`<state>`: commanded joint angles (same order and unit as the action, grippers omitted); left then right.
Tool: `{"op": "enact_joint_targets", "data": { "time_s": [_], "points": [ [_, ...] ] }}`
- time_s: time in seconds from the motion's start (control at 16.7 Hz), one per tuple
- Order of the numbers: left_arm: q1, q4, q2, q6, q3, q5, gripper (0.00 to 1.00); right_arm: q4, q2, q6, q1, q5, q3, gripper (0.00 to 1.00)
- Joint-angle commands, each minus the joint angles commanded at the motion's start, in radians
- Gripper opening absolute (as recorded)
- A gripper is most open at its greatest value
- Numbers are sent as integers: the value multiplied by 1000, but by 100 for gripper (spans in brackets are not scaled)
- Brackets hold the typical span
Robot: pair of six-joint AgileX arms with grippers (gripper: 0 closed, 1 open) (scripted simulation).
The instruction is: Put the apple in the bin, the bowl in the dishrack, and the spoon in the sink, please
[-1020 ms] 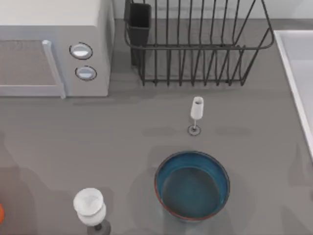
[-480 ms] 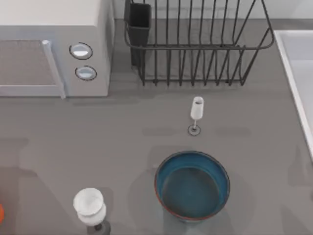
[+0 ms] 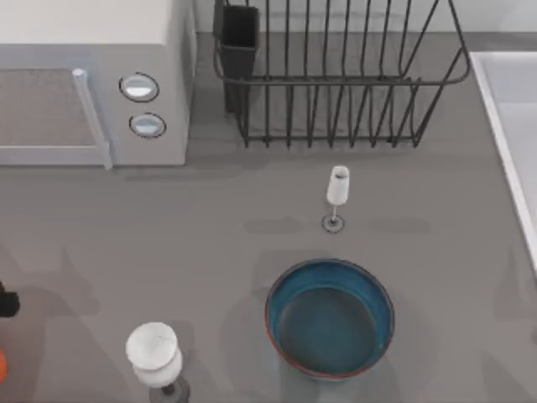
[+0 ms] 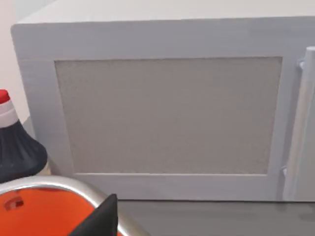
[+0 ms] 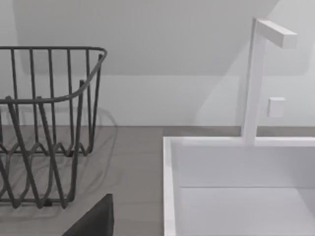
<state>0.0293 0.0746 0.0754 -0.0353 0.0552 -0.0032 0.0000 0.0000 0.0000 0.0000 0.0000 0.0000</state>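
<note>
The bench [image 3: 210, 252] is a flat, matte grey slab. Near its front edge sits the bowl [image 3: 330, 318], round and deep, glossy blue inside with a thin reddish-brown rim; nothing lies in it. Just behind it stands a small white wine glass [image 3: 336, 195] on a thin stem and round foot, and a larger white wine glass [image 3: 153, 353] stands at the front left, well apart from the bowl.

At the back, the dishrack [image 3: 336, 80] is a black basket of thin upright wires joined by a curved top rail, with a black rectangular utensil cup [image 3: 240, 38] at its left corner; no dishes stand between the bars. In the right wrist view its wavy lower wires rest on the bench beside the sink [image 5: 236, 187], a smooth pale basin with a raised straight white edge and a square-section white faucet [image 5: 256, 78] rising behind it. The basin holds nothing visible.

The white microwave [image 3: 92, 84] fills the back left, boxy, with two round knobs [image 3: 139, 87] and a bar handle; the left wrist view shows its fine-meshed door panel. There too are an orange bin with a grey metal rim [image 4: 54, 206] and a dark bottle with a red-and-white cap [image 4: 15, 147].

I cannot tell how either arm's jaws stand.
</note>
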Motion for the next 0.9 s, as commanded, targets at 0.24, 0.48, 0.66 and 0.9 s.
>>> {"op": "enact_joint_targets", "data": {
  "time_s": [0.24, 0.48, 0.66, 0.9],
  "points": [
    [-29, -74, -76, 35, -55, 3, 100, 0, 0, 0, 0, 0, 0, 100],
    [-29, -74, -76, 35, -55, 3, 100, 0, 0, 0, 0, 0, 0, 100],
    [-29, -74, -76, 35, -55, 3, 100, -29, 32, 17, 17, 0, 32, 100],
    [-29, -74, -76, 35, -55, 3, 100, -183, 224, 107, 103, 0, 204, 100]
  ]
}}
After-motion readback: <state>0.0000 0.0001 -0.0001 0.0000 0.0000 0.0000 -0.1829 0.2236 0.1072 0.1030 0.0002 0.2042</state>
